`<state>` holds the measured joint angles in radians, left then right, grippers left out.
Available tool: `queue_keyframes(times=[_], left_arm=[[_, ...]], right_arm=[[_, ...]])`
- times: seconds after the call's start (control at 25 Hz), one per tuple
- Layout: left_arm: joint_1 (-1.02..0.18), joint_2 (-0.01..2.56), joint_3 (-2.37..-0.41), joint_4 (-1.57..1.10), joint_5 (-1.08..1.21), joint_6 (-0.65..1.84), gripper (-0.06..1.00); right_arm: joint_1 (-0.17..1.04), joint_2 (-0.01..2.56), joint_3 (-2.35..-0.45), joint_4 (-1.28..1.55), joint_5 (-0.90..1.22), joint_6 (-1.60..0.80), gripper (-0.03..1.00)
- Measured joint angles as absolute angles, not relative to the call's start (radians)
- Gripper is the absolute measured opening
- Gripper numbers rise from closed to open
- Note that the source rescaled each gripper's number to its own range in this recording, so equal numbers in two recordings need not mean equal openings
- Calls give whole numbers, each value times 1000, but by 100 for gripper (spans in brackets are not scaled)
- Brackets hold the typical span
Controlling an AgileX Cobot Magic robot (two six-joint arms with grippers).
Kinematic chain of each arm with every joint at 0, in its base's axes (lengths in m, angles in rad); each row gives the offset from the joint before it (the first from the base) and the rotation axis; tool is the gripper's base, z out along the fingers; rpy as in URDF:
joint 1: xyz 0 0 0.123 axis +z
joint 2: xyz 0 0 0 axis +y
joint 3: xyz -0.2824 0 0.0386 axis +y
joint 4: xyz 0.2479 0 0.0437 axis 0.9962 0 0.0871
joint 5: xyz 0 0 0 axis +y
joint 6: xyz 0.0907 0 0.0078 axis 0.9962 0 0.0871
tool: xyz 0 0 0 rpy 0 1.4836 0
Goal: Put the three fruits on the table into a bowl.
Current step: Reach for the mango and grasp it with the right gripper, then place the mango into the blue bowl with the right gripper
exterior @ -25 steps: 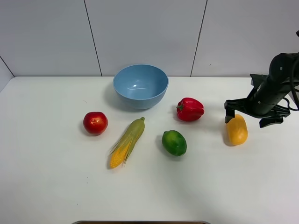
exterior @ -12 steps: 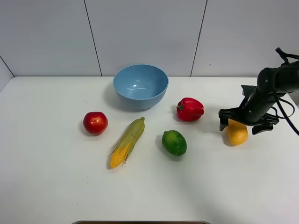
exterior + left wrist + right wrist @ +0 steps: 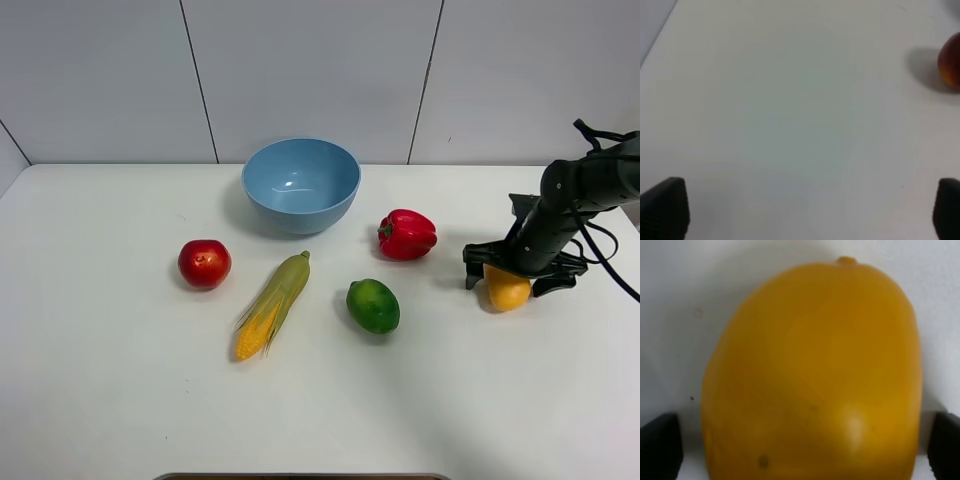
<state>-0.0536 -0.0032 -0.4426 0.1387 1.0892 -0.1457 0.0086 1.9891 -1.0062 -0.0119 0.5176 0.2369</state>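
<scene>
White surface (image 3: 110,400), viewed from a high camera, carrying the objects of the task.

Far centre: the light-blue bowl (image 3: 300,212), standing upright. All three fruits lie on the surface outside it.

Left: the red apple (image 3: 204,264), nearer than the bowl and to its left, well apart from it.

Centre: a corn cob (image 3: 272,305) in green husk lies at a slant just right of the apple. The green lime-like fruit (image 3: 372,306) rests to the right of the cob, clear of it. A red bell pepper (image 3: 407,234) sits farther back, between the bowl and the right side of the surface.

Right: the orange-yellow fruit (image 3: 508,290) lies well to the right of the pepper, under the dark right arm (image 3: 565,205). The right fingers (image 3: 660,447) are spread wide and stand one on either side of this fruit. The wrist view shows a strip of white surface between each finger and the fruit's skin, so nothing is gripped.

Left wrist view: the left fingers (image 3: 665,207) are also spread wide, holding nothing, over bare white surface. The apple shows blurred at the edge of that view, well apart from both fingers. This arm does not appear in the high view.
</scene>
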Motion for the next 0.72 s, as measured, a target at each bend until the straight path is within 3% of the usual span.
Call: queue_keyframes(times=[0.16, 0.28, 0.32, 0.4, 0.44, 0.72], left_arm=[[-54, -3, -443, 139, 1089, -146, 100], [-54, -3, -443, 139, 1089, -146, 100], [-54, -3, -443, 139, 1089, -146, 100], [-54, -3, -443, 139, 1089, -146, 100], [-54, -3, -443, 139, 1089, -146, 100], [-54, -3, -443, 139, 1089, -146, 100]], right_arm=[[9, 1990, -1006, -12, 516, 237, 98], [9, 1990, -1006, -12, 512, 236, 80], [9, 1990, -1006, -12, 511, 236, 62], [9, 1990, -1006, -12, 511, 236, 0], [9, 1990, -1006, -12, 511, 236, 6], [9, 1990, -1006, -12, 511, 236, 4]])
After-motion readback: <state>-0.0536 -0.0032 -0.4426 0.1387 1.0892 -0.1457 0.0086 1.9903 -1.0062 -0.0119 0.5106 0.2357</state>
